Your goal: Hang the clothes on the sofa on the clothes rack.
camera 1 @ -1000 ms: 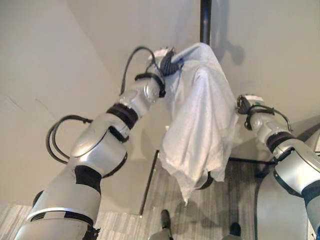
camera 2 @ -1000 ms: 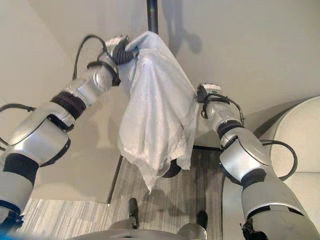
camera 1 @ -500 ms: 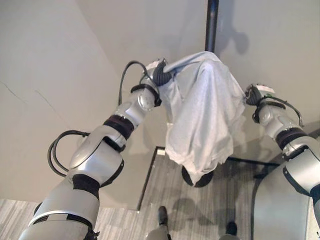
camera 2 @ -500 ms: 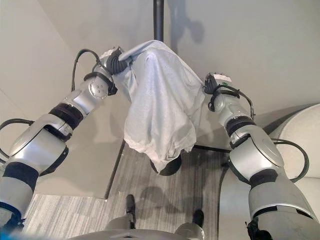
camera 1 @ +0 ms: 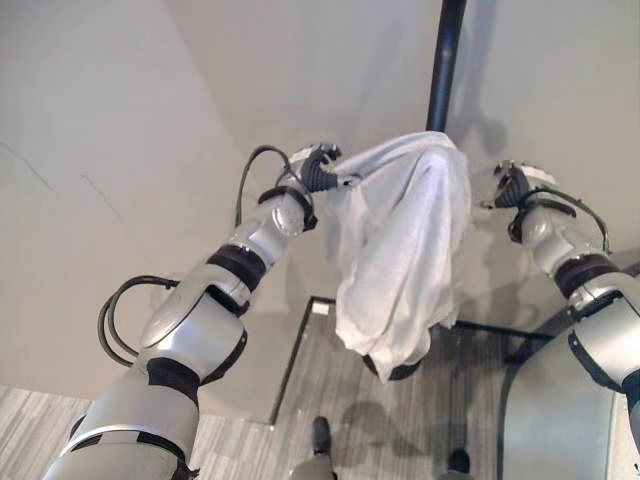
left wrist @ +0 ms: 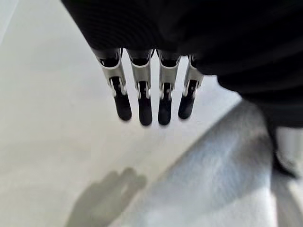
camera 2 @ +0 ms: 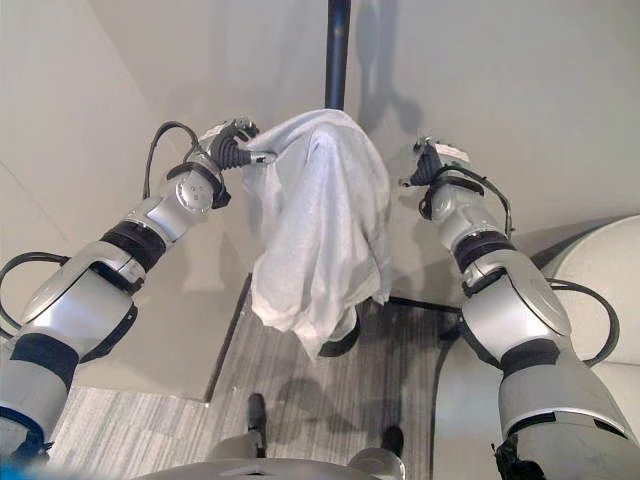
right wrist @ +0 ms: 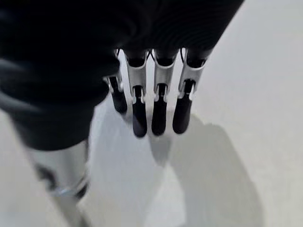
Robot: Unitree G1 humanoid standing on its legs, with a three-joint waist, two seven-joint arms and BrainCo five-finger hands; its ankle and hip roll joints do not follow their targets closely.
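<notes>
Garment (camera 2: 320,225), a pale grey-white cloth with a fine speckled weave, hangs draped in soft folds directly in front of the black pole (camera 2: 338,52) of the clothes rack, bunched at its top just below the pole's visible length and tapering to a ragged lower edge. Left hand (left wrist: 147,97) sits at the cloth's upper corner, left of the pole; its fingers (left wrist: 144,111) are half curled, still opening, cloth lying beside them. Right hand (right wrist: 151,106) is right of the pole, just beside the cloth, fingers half curled, still opening and holding nothing.
</notes>
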